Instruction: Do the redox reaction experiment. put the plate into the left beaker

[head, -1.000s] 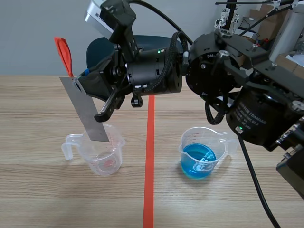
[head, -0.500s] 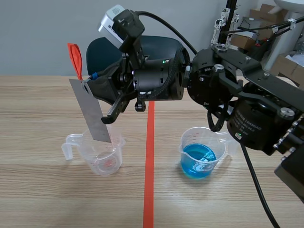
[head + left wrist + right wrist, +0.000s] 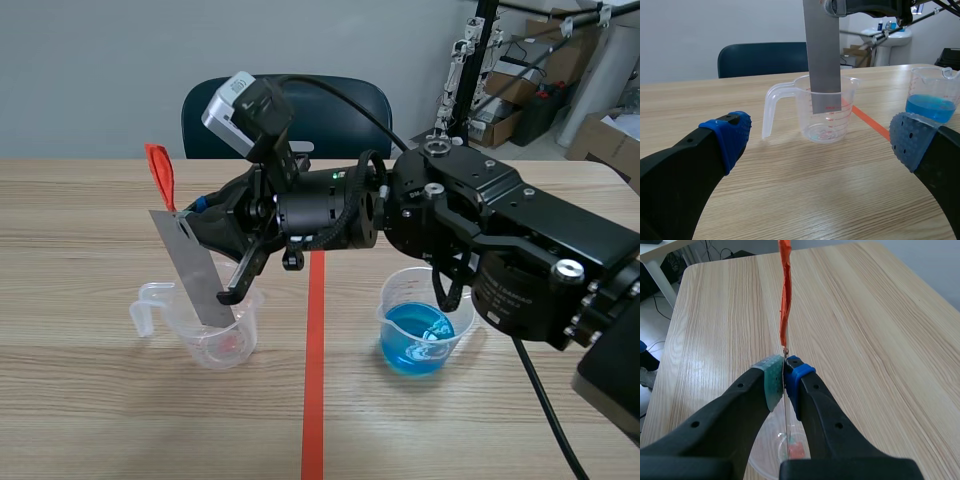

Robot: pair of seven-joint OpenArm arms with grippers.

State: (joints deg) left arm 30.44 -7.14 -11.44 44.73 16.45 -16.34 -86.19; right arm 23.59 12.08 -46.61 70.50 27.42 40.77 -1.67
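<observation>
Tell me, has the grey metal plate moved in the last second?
Yes. The metal plate has dropped toward the left beaker; its lower end now sits inside the rim.

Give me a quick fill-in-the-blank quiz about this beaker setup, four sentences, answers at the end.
1. The hand shut on the grey plate belongs to the ____ arm.
2. The plate's lower end hangs ____ the clear left beaker.
3. The right beaker holds ____ liquid.
4. The left hand is ____ and holds nothing.
Missing words: right; inside; blue; open.
</observation>
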